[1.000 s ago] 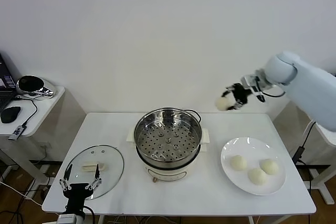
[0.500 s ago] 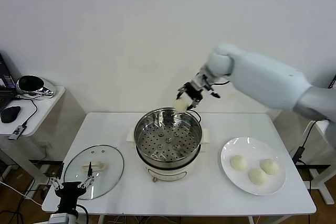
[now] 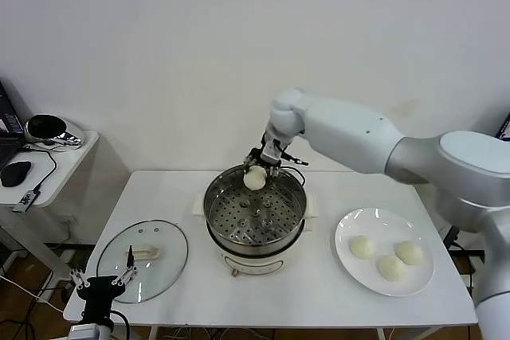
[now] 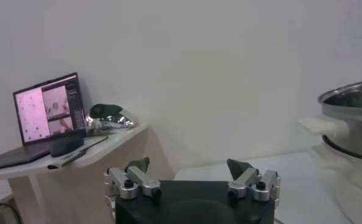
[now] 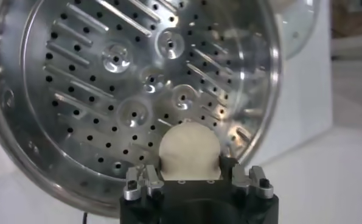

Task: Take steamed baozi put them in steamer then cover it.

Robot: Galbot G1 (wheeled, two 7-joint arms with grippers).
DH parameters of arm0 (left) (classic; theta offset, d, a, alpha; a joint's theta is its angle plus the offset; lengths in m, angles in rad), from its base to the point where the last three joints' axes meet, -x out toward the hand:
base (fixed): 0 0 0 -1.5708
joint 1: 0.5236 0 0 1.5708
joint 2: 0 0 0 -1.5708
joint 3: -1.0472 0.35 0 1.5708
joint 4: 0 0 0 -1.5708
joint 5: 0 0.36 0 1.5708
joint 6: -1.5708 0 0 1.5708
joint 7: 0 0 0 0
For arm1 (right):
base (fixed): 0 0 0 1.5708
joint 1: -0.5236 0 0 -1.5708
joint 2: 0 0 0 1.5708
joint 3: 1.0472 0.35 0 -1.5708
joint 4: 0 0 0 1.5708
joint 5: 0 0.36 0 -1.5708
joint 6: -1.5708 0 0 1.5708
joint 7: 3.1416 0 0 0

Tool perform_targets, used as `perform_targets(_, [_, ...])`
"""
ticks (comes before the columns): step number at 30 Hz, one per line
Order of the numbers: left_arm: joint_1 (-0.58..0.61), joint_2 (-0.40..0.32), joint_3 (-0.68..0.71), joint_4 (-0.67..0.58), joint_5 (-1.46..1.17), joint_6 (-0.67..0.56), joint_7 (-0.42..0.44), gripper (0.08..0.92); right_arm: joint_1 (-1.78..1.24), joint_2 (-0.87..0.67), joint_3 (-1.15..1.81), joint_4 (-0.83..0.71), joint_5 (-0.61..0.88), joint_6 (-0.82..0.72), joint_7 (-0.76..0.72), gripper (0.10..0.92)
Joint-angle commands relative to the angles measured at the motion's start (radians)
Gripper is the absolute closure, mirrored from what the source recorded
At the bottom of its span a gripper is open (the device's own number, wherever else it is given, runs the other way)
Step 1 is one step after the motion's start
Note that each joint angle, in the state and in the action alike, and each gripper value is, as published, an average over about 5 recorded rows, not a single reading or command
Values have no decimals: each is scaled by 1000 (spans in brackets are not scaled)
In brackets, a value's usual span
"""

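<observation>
One bun down to its last moment in our grip, three waiting. At far left our left gripper (image 3: 101,283) idles with jaws spread and empty at the table's (image 3: 319,308) near edge, just beside the cover (image 3: 143,259), which lies flat there so the pot stays open for loading. At centre the steamer (image 3: 255,220) stands with its perforated tray bare. Our right gripper (image 3: 260,166) hangs over the pot's far rim, jaws clasped on one steamed baozi (image 3: 254,178), held above the tray, we judge, so it can be set down gently rather than dropped. At right, three more buns (image 3: 388,257) rest on the white plate (image 3: 351,267), within that arm's reach.
</observation>
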Motion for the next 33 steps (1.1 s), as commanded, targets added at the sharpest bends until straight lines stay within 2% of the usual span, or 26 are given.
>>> perform_targets(1, [0, 0, -2, -1, 0, -1, 0, 177, -37, 46, -7, -44, -123, 80, 28, 431])
perform_targets(13, [3, -8, 5, 1, 4, -4, -12, 177, -57, 64, 37, -89, -200, 112, 53, 401])
perform_targets(17, [6, -7, 4, -3, 6, -4, -14, 177, -14, 43, 21, -50, -133, 96, 54, 305])
perform_targets(20, [6, -7, 4, -4, 7, -3, -15, 177, 52, 1, -17, 24, -5, 35, 28, 235])
perform_targets(24, [3, -9, 9, -6, 11, 0, -14, 177, 169, -104, -79, 203, 239, -157, -38, 205])
perform_targets(28, [4, -8, 15, -16, 17, 6, -8, 177, 285, -301, -148, 440, 478, -516, -74, 203])
perform_targets(31, [3, -3, 15, -22, 14, 12, -4, 177, 347, -456, -189, 603, 558, -756, -88, 203])
perform_targets(33, [2, 3, 14, -23, 12, 15, -2, 177, 376, -544, -214, 684, 575, -851, -91, 203])
